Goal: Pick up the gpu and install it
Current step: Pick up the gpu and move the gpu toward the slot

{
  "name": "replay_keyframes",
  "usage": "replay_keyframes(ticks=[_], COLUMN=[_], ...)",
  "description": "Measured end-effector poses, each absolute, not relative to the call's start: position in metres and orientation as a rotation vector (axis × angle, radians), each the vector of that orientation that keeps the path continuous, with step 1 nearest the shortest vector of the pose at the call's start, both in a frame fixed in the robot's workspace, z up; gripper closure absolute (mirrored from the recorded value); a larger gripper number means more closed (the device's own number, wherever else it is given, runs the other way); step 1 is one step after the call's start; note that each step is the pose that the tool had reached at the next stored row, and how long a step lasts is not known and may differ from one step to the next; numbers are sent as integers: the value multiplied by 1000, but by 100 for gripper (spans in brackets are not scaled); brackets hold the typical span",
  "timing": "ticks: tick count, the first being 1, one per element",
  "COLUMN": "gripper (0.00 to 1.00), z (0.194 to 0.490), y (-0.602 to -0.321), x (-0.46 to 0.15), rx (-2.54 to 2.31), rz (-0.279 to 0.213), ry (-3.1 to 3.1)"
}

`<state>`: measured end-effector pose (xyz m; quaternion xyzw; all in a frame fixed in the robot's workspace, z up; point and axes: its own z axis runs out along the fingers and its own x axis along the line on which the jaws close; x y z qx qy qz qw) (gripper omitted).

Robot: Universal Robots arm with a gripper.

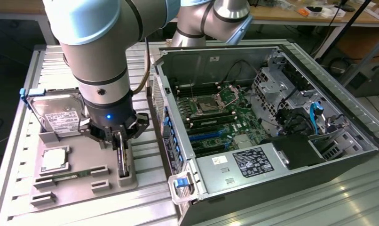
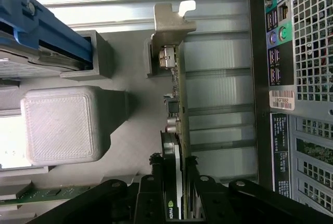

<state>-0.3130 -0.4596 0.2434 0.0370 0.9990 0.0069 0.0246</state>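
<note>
Arm: 1 silver and pale blue robot arm [image 1: 95, 42] is reaching down over a grey plastic parts holder [image 1: 82, 155] on the exterior view's left.

Gripper: the black gripper [image 1: 118, 141] is sitting low over the holder, with a small blue light glowing on the wrist just above it. In the wrist view the gripper [image 2: 174, 203] is straddling the card's upper edge.

Gripper state: the 2 black fingers [image 2: 151, 187] are pressing on the card, 1 on each face, so the gripper is clamping the gpu.

Task object: the gpu [image 1: 122, 162], a flat rectangular card with a green circuit board face, a black shroud and a silver end bracket, is standing on edge in a slot of the grey holder. In the wrist view the gpu [image 2: 181, 104] is showing its thin edge, with the bracket at the far end from the fingers.

Holder contents: a silver hard drive in a blue frame [image 1: 61, 115] is standing upright near the gripper. A square silver chip [image 1: 54, 159] is lying flat in its own recess, and a slim green memory stick [image 1: 67, 176] is standing on its long edge in slotted holders.

Computer: an open black and silver tower case [image 1: 240, 49] is lying on its side just beside the holder, exposing a green motherboard [image 1: 221, 117].

Surface: everything is resting on a slatted metal table [image 1: 146, 202].
</note>
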Motion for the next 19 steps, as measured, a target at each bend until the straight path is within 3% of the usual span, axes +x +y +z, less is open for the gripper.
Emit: replay_keyframes(ticks=[19], gripper=[73], z=[244], y=[-460], x=[-313], rx=[115], rz=[21], ry=[3090])
